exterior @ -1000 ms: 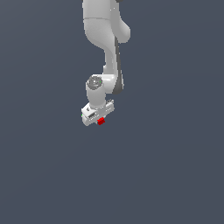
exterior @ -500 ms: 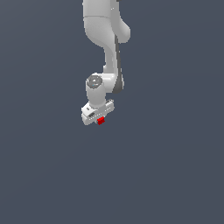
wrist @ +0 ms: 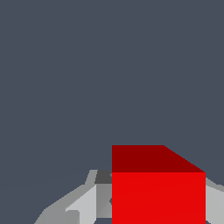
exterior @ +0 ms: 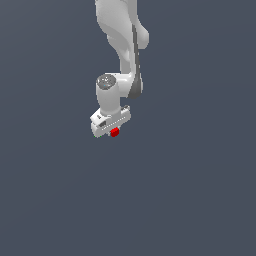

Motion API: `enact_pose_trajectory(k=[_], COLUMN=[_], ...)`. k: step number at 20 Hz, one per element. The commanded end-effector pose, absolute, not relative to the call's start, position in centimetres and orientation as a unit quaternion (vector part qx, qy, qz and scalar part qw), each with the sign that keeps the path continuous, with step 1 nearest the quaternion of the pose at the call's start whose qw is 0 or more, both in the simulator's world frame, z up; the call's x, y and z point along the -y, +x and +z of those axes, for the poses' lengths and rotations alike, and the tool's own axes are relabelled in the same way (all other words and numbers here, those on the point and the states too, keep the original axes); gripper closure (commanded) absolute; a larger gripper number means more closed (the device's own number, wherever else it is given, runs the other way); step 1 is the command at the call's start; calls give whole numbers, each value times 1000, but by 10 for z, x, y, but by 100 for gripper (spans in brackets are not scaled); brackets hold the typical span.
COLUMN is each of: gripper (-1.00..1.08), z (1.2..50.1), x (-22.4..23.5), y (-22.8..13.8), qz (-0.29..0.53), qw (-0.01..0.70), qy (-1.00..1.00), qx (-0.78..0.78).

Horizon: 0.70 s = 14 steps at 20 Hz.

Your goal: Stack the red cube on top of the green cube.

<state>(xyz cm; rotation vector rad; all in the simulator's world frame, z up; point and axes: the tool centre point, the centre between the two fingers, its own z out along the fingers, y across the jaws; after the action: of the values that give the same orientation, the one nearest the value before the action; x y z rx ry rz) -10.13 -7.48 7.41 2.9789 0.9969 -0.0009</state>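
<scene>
The gripper (exterior: 112,131) points straight down from the white arm (exterior: 122,45), and the red cube (exterior: 115,132) sits just under its body, between the fingers (wrist: 83,205). In the wrist view the cube fills the space between the grey finger parts on either side of it, so I judge the fingers closed onto its side faces, opened only as wide as the cube itself; actual contact cannot be confirmed from these renders.

Only a small sliver of the green cube shows in the exterior view, just below the gripper's left end; the rest is hidden. The step in hand looks like carrying the red cube toward the stack site. To do it well, keep the squeeze steady, keep the cube level between the fingers, and travel high enough to clear the green cube before coming down. Bring the green cube into the wrist view first, centre the red cube squarely above it, lower gently, and only then open.

No containers are visible anywhere on the plain grey ground (exterior: 200,200).
</scene>
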Motion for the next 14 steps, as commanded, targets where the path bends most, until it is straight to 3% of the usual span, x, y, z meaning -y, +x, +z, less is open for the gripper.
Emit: enact_pose_trajectory(k=[1, 14], gripper=[108, 108], z=[90, 119], x=[75, 75], y=[-101, -100], qz=[0, 0], qw=[0, 0], qy=[948, 948], qx=[-317, -318])
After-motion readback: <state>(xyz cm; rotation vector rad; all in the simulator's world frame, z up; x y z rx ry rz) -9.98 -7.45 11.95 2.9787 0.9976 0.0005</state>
